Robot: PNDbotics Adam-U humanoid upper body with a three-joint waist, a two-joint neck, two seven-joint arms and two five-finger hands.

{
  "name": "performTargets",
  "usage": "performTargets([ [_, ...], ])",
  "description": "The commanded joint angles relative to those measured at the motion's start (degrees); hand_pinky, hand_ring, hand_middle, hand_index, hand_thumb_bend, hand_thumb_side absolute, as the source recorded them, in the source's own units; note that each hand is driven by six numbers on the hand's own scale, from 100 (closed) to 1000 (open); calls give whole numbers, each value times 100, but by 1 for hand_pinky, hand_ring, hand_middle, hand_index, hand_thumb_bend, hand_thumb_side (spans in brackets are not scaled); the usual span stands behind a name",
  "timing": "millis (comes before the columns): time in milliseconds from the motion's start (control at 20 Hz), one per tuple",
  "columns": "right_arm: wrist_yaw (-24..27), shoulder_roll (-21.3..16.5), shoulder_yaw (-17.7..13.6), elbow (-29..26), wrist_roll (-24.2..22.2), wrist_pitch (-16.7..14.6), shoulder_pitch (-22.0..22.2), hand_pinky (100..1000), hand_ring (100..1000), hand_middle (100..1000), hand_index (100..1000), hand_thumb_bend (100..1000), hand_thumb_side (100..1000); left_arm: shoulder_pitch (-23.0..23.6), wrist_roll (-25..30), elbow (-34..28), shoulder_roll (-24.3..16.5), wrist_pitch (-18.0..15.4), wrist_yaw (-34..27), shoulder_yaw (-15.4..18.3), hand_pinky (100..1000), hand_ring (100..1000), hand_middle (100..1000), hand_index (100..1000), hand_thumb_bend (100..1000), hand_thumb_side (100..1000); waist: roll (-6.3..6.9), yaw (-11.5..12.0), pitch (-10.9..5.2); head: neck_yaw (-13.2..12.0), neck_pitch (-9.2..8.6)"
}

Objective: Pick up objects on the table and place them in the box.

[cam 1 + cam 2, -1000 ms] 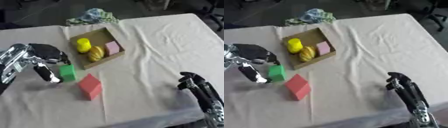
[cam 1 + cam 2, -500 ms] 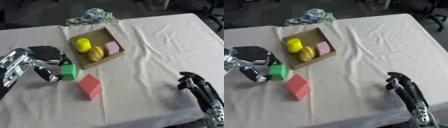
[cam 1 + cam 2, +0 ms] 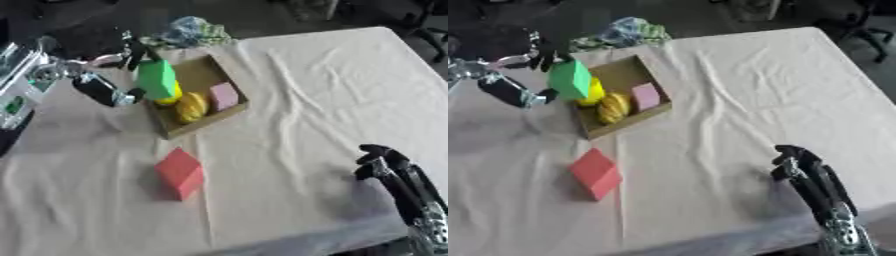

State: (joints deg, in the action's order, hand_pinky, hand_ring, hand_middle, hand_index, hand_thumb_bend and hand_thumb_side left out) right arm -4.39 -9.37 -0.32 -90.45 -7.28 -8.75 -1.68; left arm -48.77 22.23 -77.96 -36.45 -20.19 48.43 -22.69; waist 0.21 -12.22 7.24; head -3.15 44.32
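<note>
The left hand (image 3: pixel 96 75) is raised over the left side of the surface (image 3: pixel 315 100), which is draped in a wrinkled cream cloth, and its fingers and thumb are closed round a green block (image 3: pixel 158 79). The block hangs upright in the air, clear of the cloth, above the near-left rim of the open cardboard box (image 3: pixel 229 107); its lower end overlaps a yellow round object (image 3: pixel 173 95) lying in the box. Beside that, toward the box's front wall, lies a lumpy yellow-orange object (image 3: pixel 191 107), and just to its right a small pink block (image 3: pixel 224 96) sits against the box's right wall. A red block (image 3: pixel 180 173) stands alone on the cloth nearer the camera, well apart from the box and a little right of its front corner, tilted so that one edge faces the viewer. Beyond the box, at the far edge of the surface, is a crumpled bundle of blue-green and white material (image 3: pixel 189 32). The right hand (image 3: pixel 802 167) shows at the lower right, resting near the front edge of the surface with its fingers relaxed and pointing forward and to the left, holding nothing.
</note>
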Motion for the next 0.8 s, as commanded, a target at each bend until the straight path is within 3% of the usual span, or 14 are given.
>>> performTargets([
  [50, 24, -76, 15, -46, -38, -7, -40, 524, 517, 534, 747, 100, 668, -377, -188, 764, 511, -29, 588, 201, 550, 447, 454, 674, 153, 274, -23, -38, -168, -50, -20],
  [350, 62, 0, 113, -25, -135, 6, -68, 524, 517, 534, 747, 100, 686, -716, -1041, 2484, 1650, -4, 2040, 864, 562, 452, 456, 685, 100, 257, -80, -169, -172, -174, -20],
  [600, 84, 47, 170, -10, -201, 14, -96, 524, 517, 534, 747, 100, 695, -770, -1749, 3086, 2073, 221, 2791, 1218, 590, 476, 486, 716, 104, 255, -105, -246, -171, -251, -20],
  [700, 85, 54, 166, -6, -203, 17, -105, 524, 517, 534, 747, 100, 697, -778, -1868, 3180, 2098, 301, 2993, 1257, 665, 568, 591, 791, 144, 269, -99, -253, -167, -249, -20],
  [750, 85, 55, 161, -5, -199, 18, -108, 525, 518, 533, 747, 100, 699, -782, -1873, 3204, 2089, 327, 3062, 1266, 725, 654, 699, 839, 186, 284, -94, -251, -166, -241, -20],
  [800, 83, 55, 157, -4, -195, 20, -110, 525, 518, 533, 747, 100, 699, -787, -1849, 3216, 2073, 350, 3116, 1275, 730, 664, 710, 844, 193, 287, -88, -248, -164, -234, -20],
])
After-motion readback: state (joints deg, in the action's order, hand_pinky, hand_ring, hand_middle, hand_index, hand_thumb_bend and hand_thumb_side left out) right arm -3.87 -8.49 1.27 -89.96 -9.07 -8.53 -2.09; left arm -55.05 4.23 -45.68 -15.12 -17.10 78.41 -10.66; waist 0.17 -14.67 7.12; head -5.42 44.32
